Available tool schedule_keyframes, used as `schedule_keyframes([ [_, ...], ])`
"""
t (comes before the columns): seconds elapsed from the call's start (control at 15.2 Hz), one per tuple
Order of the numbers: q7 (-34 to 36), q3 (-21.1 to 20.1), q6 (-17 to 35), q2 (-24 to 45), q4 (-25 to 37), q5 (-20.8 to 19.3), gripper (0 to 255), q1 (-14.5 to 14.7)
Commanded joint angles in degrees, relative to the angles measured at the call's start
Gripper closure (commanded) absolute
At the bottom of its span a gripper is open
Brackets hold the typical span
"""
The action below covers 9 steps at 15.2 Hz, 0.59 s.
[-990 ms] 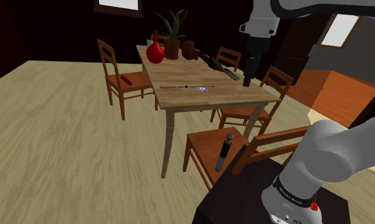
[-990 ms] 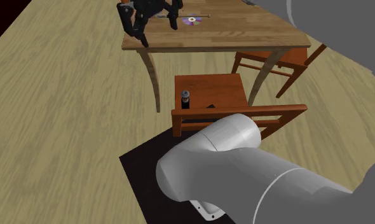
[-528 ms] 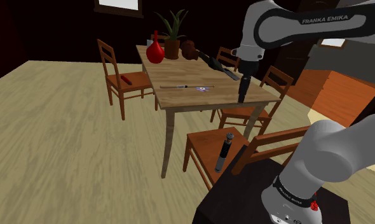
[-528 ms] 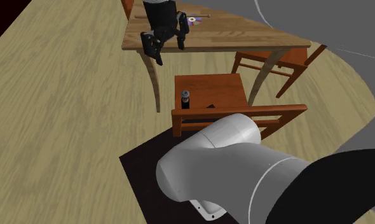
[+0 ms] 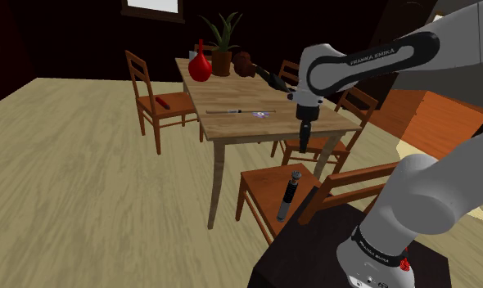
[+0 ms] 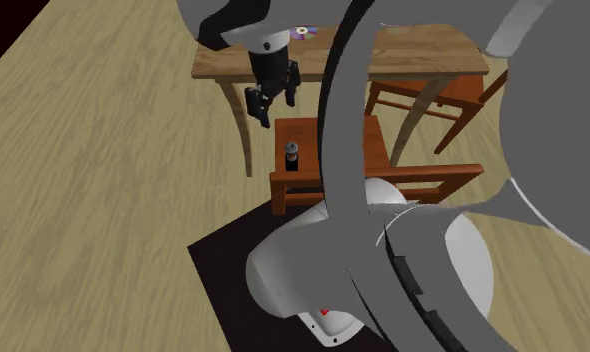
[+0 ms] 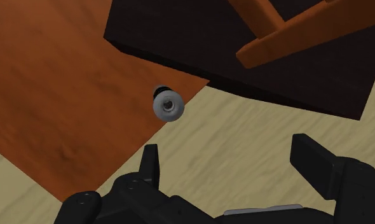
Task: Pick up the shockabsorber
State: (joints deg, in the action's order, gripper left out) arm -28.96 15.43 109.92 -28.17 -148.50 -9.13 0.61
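In the wrist view, shockabsorber appears end-on.

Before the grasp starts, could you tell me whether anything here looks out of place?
Yes: the shock absorber is on a chair seat, not the table, apparently standing on end at the corner beside the stand.

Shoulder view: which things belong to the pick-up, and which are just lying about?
Job: shock absorber, chair under it, open jaws over it.
Lying about: red vase, potted plant, disc, table.
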Motion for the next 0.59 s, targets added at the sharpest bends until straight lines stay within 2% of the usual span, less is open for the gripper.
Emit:
schedule_keyframes([
  [0.0, -2.86, 1.77, 3.78, 3.19, -1.52, -0.12, 0, 0.15],
  [0.26, -8.69, 4.82, 10.91, 11.42, -2.6, 0.95, 0, 1.0],
  [0.53, -15.17, 7.09, 17.58, 20.61, -2.5, 3.67, 0, 2.03],
])
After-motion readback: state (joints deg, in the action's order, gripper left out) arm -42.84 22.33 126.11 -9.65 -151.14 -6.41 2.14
